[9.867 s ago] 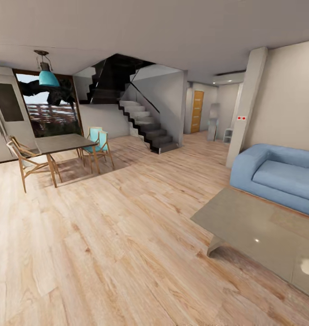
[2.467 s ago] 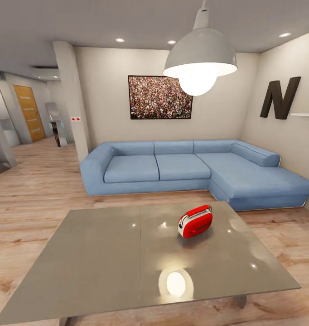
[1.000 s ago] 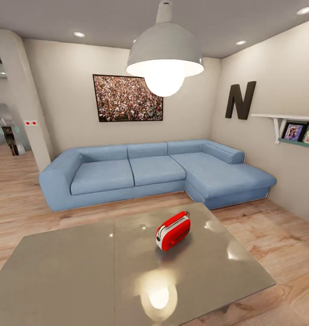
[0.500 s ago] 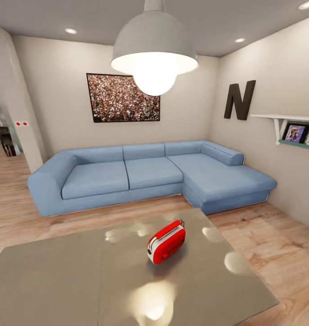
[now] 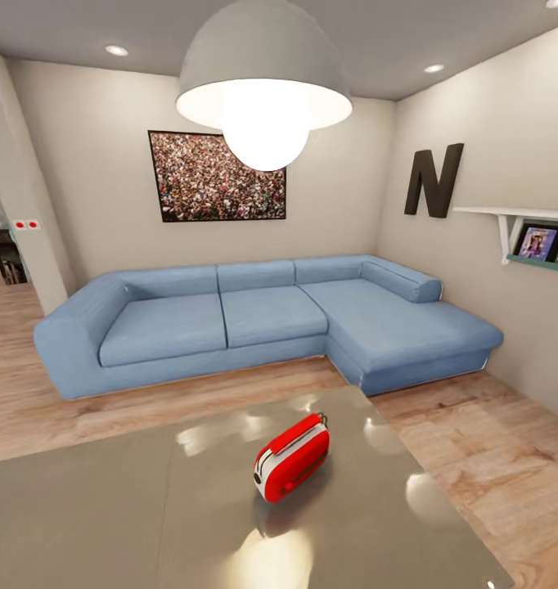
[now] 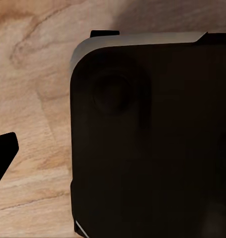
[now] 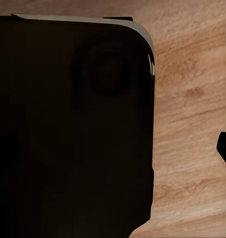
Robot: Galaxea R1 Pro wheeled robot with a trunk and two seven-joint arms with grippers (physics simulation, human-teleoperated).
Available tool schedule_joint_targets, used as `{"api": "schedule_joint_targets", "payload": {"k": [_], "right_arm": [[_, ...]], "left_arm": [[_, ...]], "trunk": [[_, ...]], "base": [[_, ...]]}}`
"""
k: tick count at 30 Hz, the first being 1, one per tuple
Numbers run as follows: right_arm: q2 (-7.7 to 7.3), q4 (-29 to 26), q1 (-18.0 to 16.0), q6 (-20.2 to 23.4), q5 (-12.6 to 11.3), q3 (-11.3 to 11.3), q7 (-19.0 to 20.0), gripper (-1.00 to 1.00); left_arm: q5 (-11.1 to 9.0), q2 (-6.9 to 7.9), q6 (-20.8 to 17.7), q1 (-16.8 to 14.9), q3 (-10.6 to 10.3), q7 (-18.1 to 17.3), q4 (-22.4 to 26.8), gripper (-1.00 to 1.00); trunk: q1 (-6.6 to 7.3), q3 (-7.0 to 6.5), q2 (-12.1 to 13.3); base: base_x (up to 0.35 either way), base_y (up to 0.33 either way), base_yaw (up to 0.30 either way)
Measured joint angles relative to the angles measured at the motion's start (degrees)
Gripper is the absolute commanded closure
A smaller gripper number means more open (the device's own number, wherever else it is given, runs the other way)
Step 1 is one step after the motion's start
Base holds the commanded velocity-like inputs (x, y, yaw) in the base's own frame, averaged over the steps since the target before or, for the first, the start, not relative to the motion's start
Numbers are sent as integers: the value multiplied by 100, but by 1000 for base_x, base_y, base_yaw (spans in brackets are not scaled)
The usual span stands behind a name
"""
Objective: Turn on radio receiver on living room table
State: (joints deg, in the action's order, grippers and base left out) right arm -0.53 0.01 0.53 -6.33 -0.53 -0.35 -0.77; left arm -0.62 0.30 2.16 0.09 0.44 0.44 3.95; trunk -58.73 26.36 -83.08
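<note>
Radio receiver (image 5: pixel 291 456) lies on glossy desk (image 5: pixel 107 515), before the sofa (image 5: pixel 254 319). Looks light, rigid, likely to slide; press its dial end, bracing it. End effector state: cannot tell.

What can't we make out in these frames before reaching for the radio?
- Small bright-red radio, head view: its switch or power state; too small, far side turned away.
- Glossy grey table, head view: near and left edges cut off by the frame.
- Pictures on the white wall shelf, head view: cut off at the right edge, too small.
- Both wrist views: a dark rounded body blocks most of each; end effector state unreadable.
</note>
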Motion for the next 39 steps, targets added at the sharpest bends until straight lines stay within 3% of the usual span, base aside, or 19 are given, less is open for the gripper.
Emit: {"api": "schedule_joint_targets", "payload": {"k": [26, 30, 35, 39], "right_arm": [[0, 0, -1, -17, 44, 53, 5, -100], [0, 0, 0, -16, 44, 53, 3, -100], [0, -1, 0, -17, 44, 59, 6, -100], [0, 3, 0, -17, 44, 61, 5, -100]], "left_arm": [[-26, -4, 3, 0, 16, 0, 0, -100], [-174, -4, 3, 0, 11, 0, 0, -100], [-510, -4, -4, 0, 10, 0, 0, -100], [-569, -4, -9, 0, 5, 0, 0, -100]], "trunk": [[0, 0, 0], [0, 0, 0], [0, 0, 0], [0, 0, 0]], "base": [[2, 0, 241], [0, -2, 199], [0, -153, 37], [0, -258, 6]]}}
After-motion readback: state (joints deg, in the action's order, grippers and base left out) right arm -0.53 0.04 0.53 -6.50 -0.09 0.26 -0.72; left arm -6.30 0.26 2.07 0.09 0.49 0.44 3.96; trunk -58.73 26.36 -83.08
